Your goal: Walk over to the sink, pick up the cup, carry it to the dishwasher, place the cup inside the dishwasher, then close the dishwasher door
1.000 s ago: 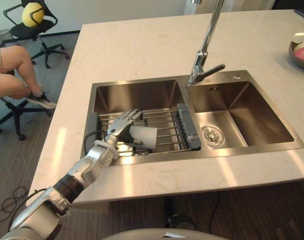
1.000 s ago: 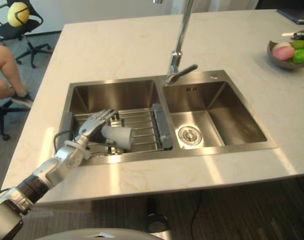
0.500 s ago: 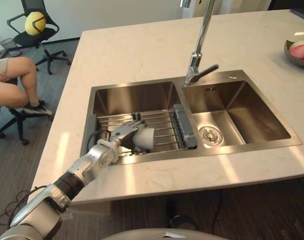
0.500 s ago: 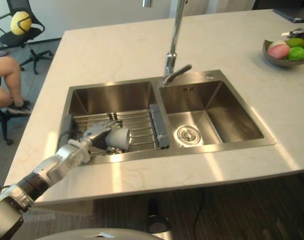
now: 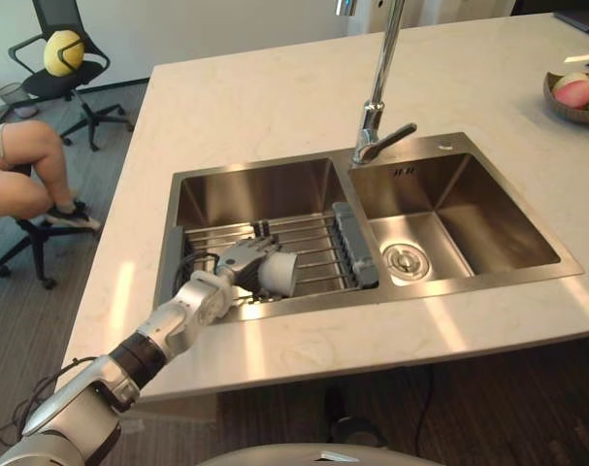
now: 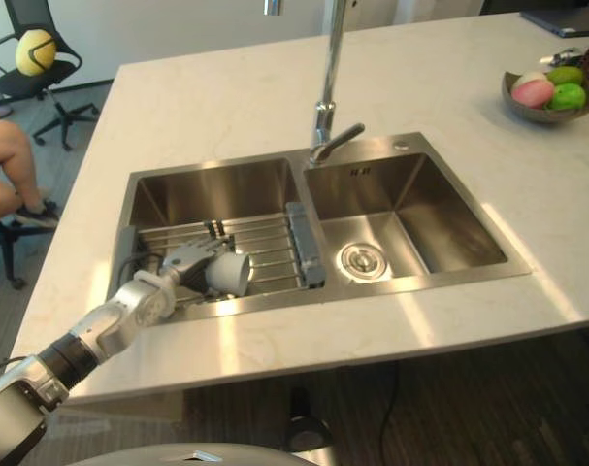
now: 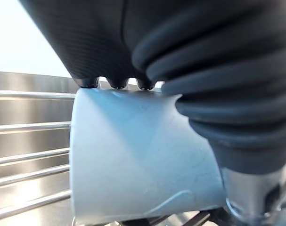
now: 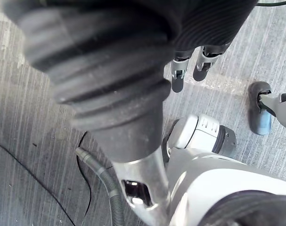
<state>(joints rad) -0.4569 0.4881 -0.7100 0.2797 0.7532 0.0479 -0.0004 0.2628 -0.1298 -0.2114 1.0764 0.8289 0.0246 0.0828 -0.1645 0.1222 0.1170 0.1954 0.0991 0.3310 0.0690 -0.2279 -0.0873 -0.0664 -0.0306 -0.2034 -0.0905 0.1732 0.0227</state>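
Moved: cup (image 5: 278,275) now tipped, mouth showing.
Left robot hand (image 5: 240,260): open beside the cup.
Right robot hand (image 8: 178,75): fingers loose.

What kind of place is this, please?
Most likely a kitchen inside an office: a steel double sink with a tall faucet in a pale counter, a fruit bowl and an office chair.
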